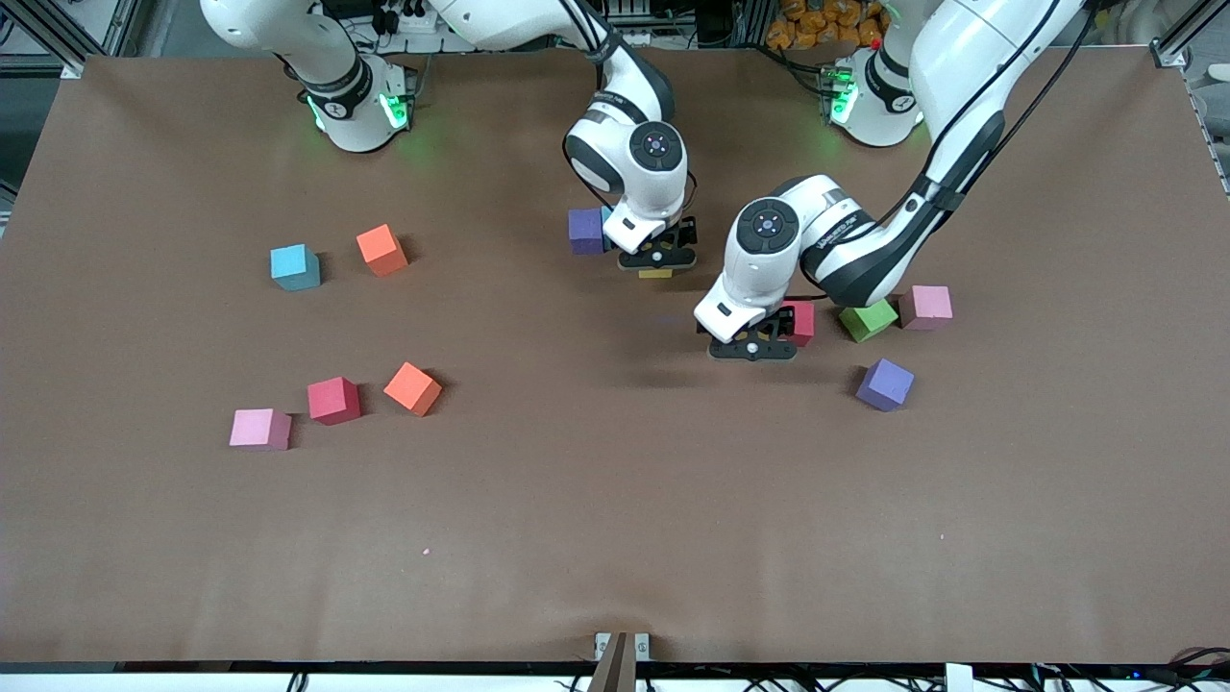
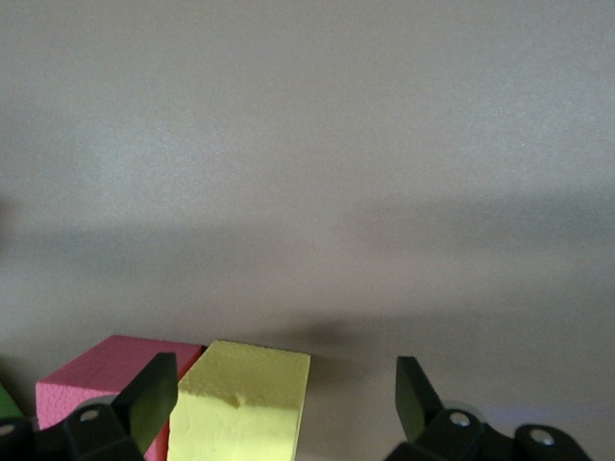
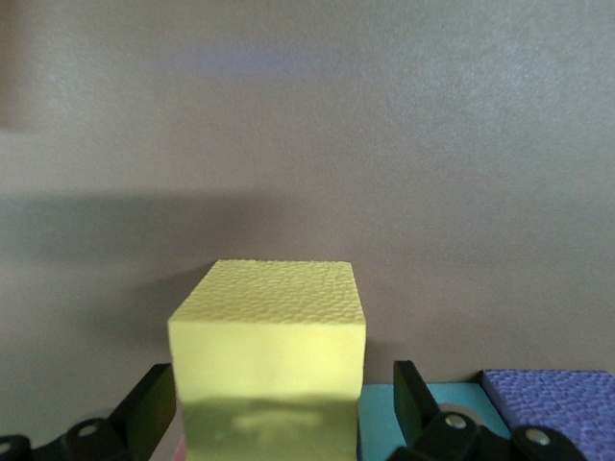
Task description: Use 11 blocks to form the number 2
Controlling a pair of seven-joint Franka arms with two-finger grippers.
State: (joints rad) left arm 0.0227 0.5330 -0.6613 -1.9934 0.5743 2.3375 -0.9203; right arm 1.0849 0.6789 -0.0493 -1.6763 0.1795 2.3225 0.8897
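At mid-desk, near the arms' bases, your right gripper [image 1: 657, 258] stands with fingers wide on either side of a yellow block [image 3: 269, 360], which sits squarely between them beside a purple block [image 1: 584, 231]; the number 2 is barely begun. Your left gripper [image 1: 752, 348], also wide and empty, hangs over a second yellow block [image 2: 245, 403], which lies off-centre against one finger, beside a red block [image 1: 799, 323]. Other blocks lie scattered toward both ends.

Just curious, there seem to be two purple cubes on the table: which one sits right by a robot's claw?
The purple cube beside the right claw, next to a blue one. The other purple cube sits alone, nearer the front camera, toward the left arm's end.
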